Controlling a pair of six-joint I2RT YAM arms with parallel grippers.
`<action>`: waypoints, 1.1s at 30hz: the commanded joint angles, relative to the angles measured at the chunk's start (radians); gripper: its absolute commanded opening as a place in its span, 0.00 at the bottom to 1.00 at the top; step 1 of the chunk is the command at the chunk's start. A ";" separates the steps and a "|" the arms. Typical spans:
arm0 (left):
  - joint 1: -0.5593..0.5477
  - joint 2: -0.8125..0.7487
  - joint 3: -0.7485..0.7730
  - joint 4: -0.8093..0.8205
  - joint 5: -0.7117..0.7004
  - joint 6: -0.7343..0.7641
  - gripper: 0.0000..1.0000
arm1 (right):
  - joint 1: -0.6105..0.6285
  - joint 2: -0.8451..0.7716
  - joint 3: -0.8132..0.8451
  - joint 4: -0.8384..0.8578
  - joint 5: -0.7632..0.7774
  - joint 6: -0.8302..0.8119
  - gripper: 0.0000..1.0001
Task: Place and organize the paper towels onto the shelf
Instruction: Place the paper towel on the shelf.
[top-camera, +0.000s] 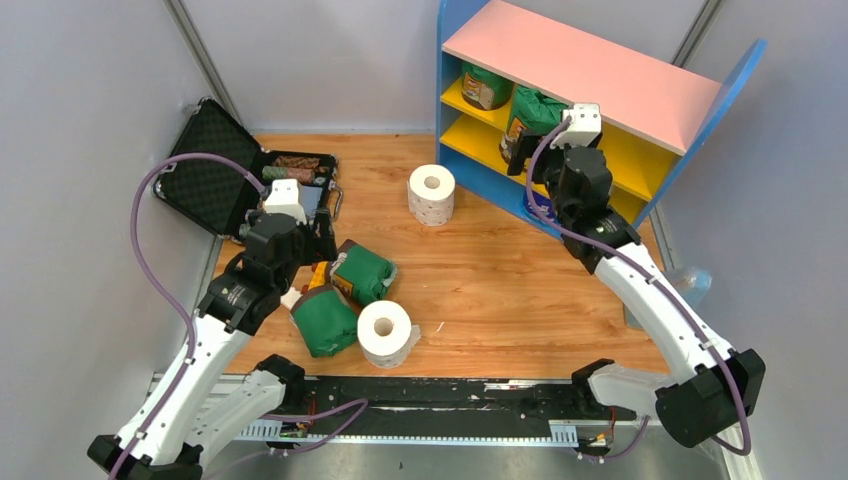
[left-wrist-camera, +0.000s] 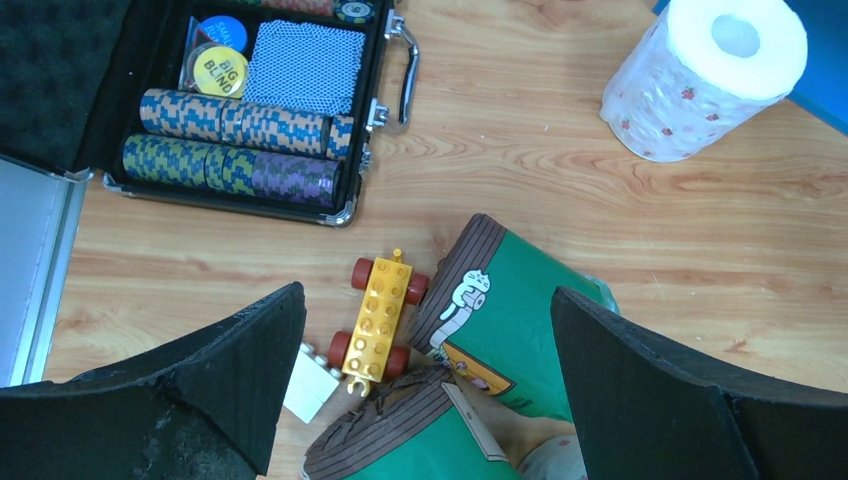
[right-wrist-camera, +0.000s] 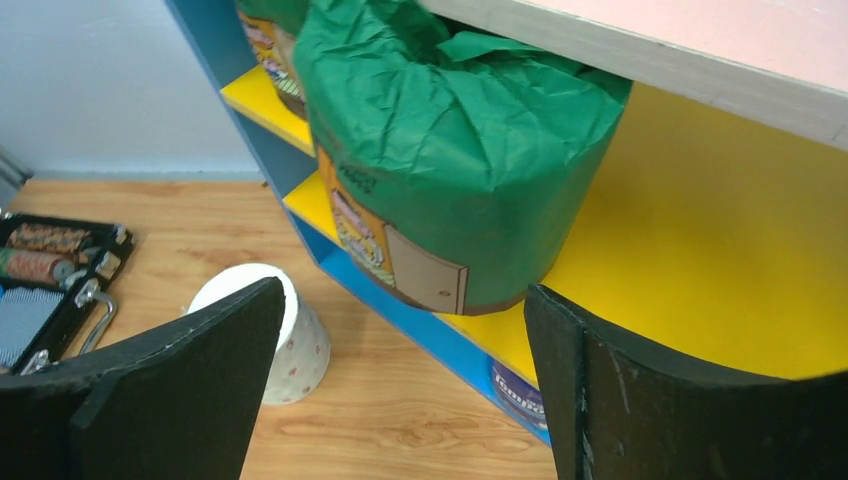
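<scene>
Green-wrapped roll (left-wrist-camera: 510, 320) on its side on desk (left-wrist-camera: 600, 230) under wide-open left tool (left-wrist-camera: 422, 300), axis nearly finger-to-finger; right tool (right-wrist-camera: 402, 290) open, empty, at shelf (right-wrist-camera: 690, 250).

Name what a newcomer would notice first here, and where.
The shelf, pink-topped with blue sides, stands far right; a green-wrapped roll sits on its lower yellow board, just before the open right pincer. Left of centre two more green rolls lie beside a yellow toy car, an open black case of chips behind them.
</scene>
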 joint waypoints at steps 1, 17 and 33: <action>0.005 -0.020 -0.004 0.033 -0.011 0.007 1.00 | -0.023 0.018 -0.019 0.177 0.069 0.071 0.90; 0.005 -0.011 -0.001 0.031 -0.014 0.013 1.00 | -0.089 0.162 -0.050 0.421 0.061 -0.016 0.72; 0.004 -0.016 -0.001 0.030 -0.024 0.015 1.00 | -0.116 0.259 -0.064 0.597 0.020 -0.063 0.73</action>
